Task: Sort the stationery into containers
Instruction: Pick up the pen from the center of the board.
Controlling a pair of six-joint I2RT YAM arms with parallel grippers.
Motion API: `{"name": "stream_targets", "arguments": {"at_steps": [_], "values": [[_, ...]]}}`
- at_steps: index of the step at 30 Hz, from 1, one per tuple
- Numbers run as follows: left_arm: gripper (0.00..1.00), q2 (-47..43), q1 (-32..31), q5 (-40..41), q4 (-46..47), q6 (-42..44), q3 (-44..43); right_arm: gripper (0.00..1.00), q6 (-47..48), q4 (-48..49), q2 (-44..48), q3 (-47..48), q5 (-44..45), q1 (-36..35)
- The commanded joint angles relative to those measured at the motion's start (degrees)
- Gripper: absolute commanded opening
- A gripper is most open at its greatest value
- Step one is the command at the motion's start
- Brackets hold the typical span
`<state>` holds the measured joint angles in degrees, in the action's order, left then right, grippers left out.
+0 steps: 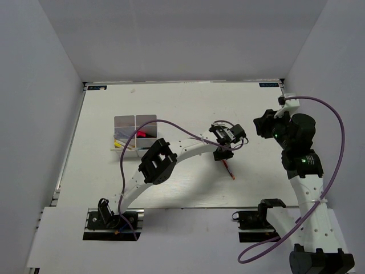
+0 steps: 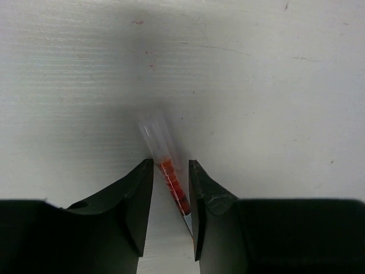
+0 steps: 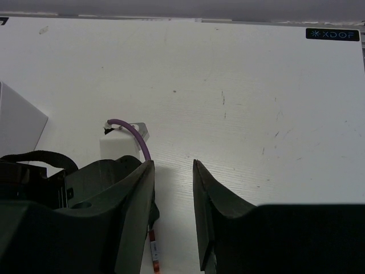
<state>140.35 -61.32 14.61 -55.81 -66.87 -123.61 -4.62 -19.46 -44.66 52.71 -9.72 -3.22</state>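
Note:
A thin red pen (image 2: 166, 171) with a clear cap lies on the white table. My left gripper (image 2: 171, 162) is low over it and open, one finger on each side, with a gap left on both sides. In the top view the left gripper (image 1: 222, 153) is at the table's middle and the pen (image 1: 230, 169) sticks out toward the near side. The two adjoining containers (image 1: 136, 121) stand at the left with yellow and red items (image 1: 121, 142) in them. My right gripper (image 3: 173, 161) is open and empty, hovering just right of the left gripper; it also shows in the top view (image 1: 259, 125).
The left arm's purple cable (image 1: 171, 125) arcs from the containers to the left wrist. The right wrist view shows the left wrist's white camera block (image 3: 120, 145), the pen's end (image 3: 154, 254) and a container corner (image 3: 17, 123) at the left edge.

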Motion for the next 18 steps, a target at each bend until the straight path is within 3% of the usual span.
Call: {"name": "stream_targets", "arguments": {"at_steps": [1, 5, 12, 18], "values": [[0.41, -0.17, -0.38, -0.46, -1.14, 0.51, -1.46, 0.39, -0.91, 1.97, 0.72, -0.24, -1.62, 0.59], [0.24, 0.45, -0.38, -1.60, -2.19, 1.83, -0.06, 0.39, -1.00, 1.80, 0.98, -0.06, -2.50, 1.38], [0.24, -2.36, -0.38, 1.37, -7.99, 5.00, 7.76, 0.39, -1.27, 1.36, 2.04, 0.03, -3.99, 2.43], [0.26, -9.49, -0.38, 2.61, -5.89, 7.72, 24.45, 0.39, -1.44, 1.09, 2.39, 0.11, -5.57, 2.52]]}}
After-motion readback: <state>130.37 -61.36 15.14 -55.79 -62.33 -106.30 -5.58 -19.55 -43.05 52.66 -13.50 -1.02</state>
